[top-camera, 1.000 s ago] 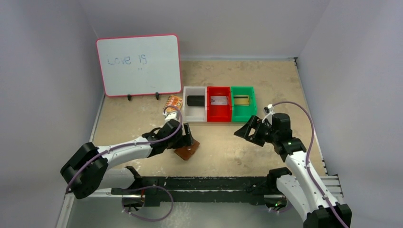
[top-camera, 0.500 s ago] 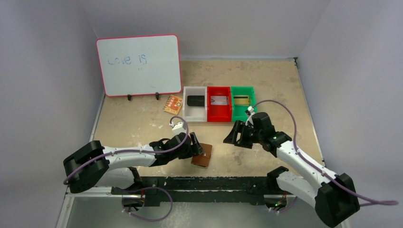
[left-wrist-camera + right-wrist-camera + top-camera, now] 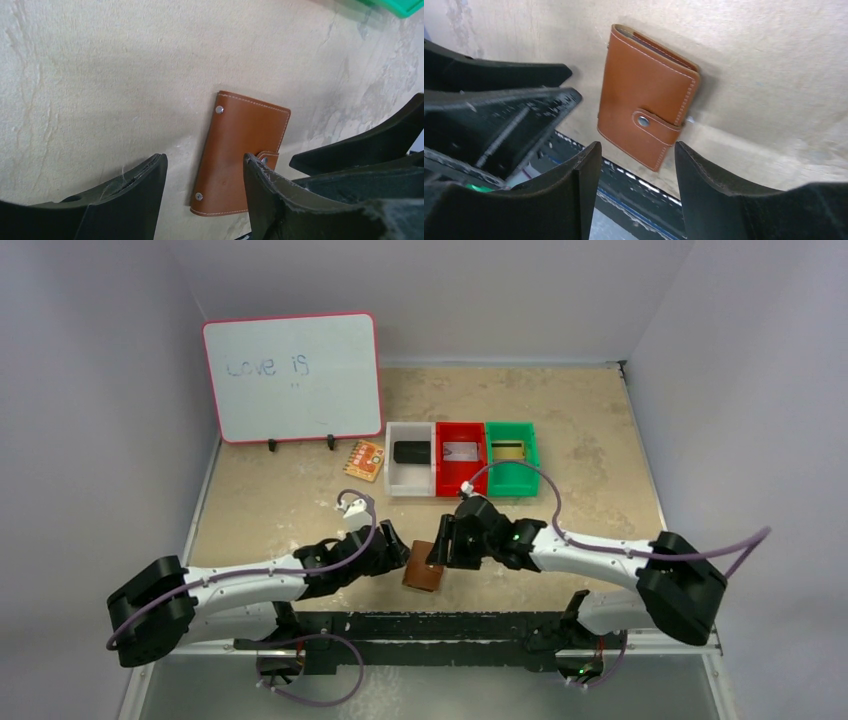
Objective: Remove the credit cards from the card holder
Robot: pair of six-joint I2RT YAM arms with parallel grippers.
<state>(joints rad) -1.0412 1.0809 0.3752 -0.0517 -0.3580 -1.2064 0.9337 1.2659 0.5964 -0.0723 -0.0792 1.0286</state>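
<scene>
Finds the card holder [image 3: 424, 577] at lower centre of the overhead frame, close to the front edge of the table [image 3: 580, 430], shifted rightward from its spot a second ago beside the left gripper [image 3: 402, 558]. Places the right gripper [image 3: 441, 540] no longer out at the right of the frame but swung in to centre, facing the left one across the holder. Shows both pairs of jaws parted and clamping nothing. In the left wrist view, one finger [image 3: 280, 200] overlaps the holder's tab edge, perhaps touching, hard to tell from this angle. In the right wrist view, the holder sits in the gap beyond the fingertips. Reads as a two-handed approach set up, with opening not yet begun. As to the holder: tan-brown leather with pale stitching round the rim, folded shut, tab snapped down on a metal stud, two more studs along one long edge, apparently lying flat. Reveals no credit cards, only a dark slit at the open end.
</scene>
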